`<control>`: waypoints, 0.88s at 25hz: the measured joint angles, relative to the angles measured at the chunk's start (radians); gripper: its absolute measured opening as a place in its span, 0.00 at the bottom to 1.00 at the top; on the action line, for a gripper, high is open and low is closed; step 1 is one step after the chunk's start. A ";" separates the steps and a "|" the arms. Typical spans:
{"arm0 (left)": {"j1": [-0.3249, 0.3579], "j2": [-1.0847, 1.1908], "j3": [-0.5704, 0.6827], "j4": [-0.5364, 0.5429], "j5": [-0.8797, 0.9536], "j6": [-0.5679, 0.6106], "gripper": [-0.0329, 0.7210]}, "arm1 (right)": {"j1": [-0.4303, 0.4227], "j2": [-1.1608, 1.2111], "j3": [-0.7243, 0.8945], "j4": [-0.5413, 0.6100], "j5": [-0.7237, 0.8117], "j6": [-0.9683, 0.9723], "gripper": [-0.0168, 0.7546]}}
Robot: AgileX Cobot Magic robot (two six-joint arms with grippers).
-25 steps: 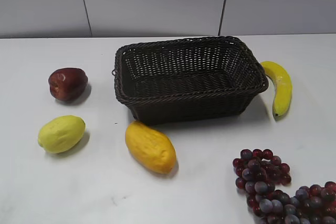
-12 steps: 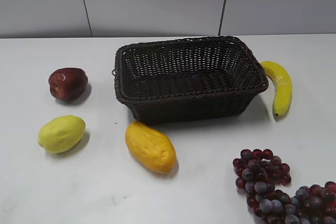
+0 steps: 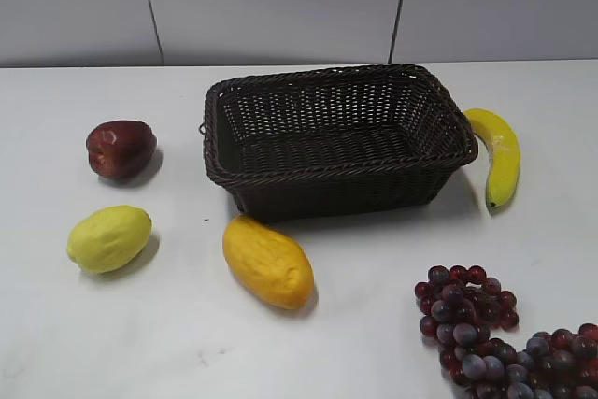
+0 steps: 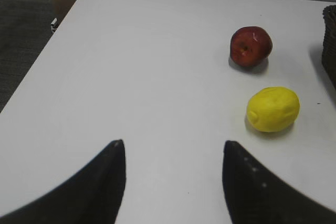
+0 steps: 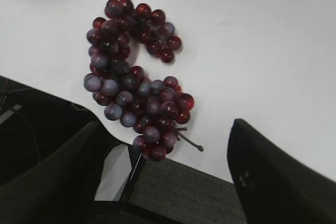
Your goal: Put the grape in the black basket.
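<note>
The grape bunch (image 3: 486,338) lies on the white table at the front right, curved like a hook, dark red and greyish. In the right wrist view the bunch (image 5: 134,85) lies at the table's edge, its stem end just inside it. My right gripper (image 5: 165,129) is open, above the table edge just short of the bunch's stem end. The black basket (image 3: 341,173) stands empty at the middle back. My left gripper (image 4: 173,145) is open and empty over bare table at the left. Neither gripper shows in the exterior view.
A dark red apple (image 3: 120,148) and a yellow lemon (image 3: 109,237) lie left of the basket; both show in the left wrist view, the apple (image 4: 250,46) and the lemon (image 4: 273,108). An orange-yellow mango (image 3: 267,261) lies in front of the basket. A banana (image 3: 498,153) lies to its right.
</note>
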 joint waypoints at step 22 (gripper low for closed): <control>0.000 0.000 0.000 0.000 0.000 0.000 0.78 | 0.188 0.744 -0.005 0.031 -0.277 0.162 0.74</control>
